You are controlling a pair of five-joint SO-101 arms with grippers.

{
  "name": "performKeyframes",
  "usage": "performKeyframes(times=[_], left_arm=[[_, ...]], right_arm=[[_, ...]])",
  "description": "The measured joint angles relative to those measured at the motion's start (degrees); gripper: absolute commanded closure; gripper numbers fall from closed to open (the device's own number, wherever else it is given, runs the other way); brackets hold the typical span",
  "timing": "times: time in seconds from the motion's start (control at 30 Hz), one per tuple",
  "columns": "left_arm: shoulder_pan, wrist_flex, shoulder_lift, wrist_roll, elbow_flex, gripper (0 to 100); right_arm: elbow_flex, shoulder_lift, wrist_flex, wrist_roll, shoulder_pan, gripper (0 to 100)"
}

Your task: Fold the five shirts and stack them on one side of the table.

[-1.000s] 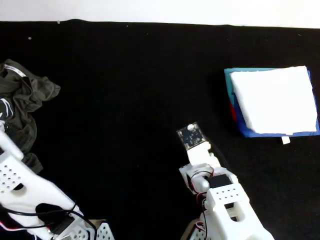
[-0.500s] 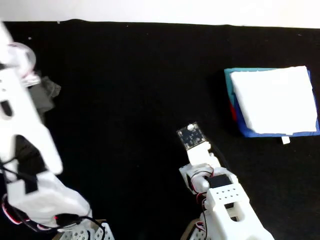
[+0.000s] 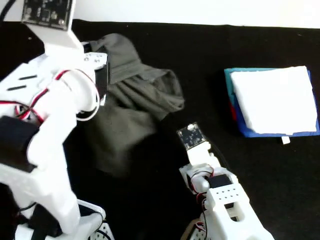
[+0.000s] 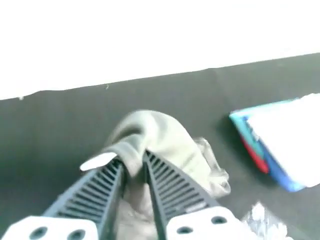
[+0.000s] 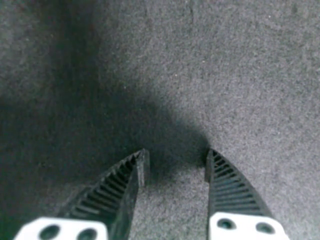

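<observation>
My left gripper [image 4: 134, 159] is clamped on the grey shirt [image 3: 131, 112], which drapes centre-left in the high view. My right gripper [image 5: 173, 164] gapes over the black table [image 5: 240, 75]. I judge this thin pinch could slip, dropping the shirt bunched, well short of the folded stack [image 3: 272, 102] at right.

Grey shirt [image 3: 135, 115] partly behind the left arm [image 3: 47, 112]

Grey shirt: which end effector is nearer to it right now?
Left. The left end effector is shut on a fold of the grey shirt. The right end effector hangs open over the black table, not touching the shirt.
</observation>
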Motion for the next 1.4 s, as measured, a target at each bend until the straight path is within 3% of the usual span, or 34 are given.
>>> performKeyframes(times=[0.17,0.33,0.5,0.6,0.7,0.8,0.9,0.97,1.17,1.4], left_arm=[[-7.3,-0.3,0.2,2.8,4.4,99],[-18.5,-2.4,5.0,3.5,23.3,99],[-31.6,-16.1,9.0,3.5,43.9,99],[-39.4,-26.0,10.6,3.5,50.9,99],[-44.3,-30.1,13.7,0.3,55.0,99],[-47.4,-30.8,17.1,-3.1,55.7,96],[-51.6,-31.0,19.3,-3.8,55.6,86],[-55.0,-31.0,20.3,-4.0,55.3,83],[-64.7,-27.7,20.6,-4.0,50.2,83],[-69.2,-19.3,20.6,-4.0,46.1,83]], right_arm=[[0.3,0.0,0.0,0.0,0.0,81.8],[-0.3,0.0,0.8,0.0,0.0,81.8],[-8.6,0.3,9.8,0.0,0.0,81.5],[-15.3,0.4,14.2,0.0,0.1,81.4],[-20.0,0.4,15.7,0.0,0.1,81.3],[-22.1,0.4,16.1,0.0,-1.8,77.6],[-22.3,0.5,16.1,0.0,-6.0,70.1],[-23.1,2.1,16.1,0.0,-9.2,70.7],[-35.9,16.4,16.1,-4.8,-15.6,70.8],[-56.8,40.7,16.1,-8.4,-22.9,70.7]])
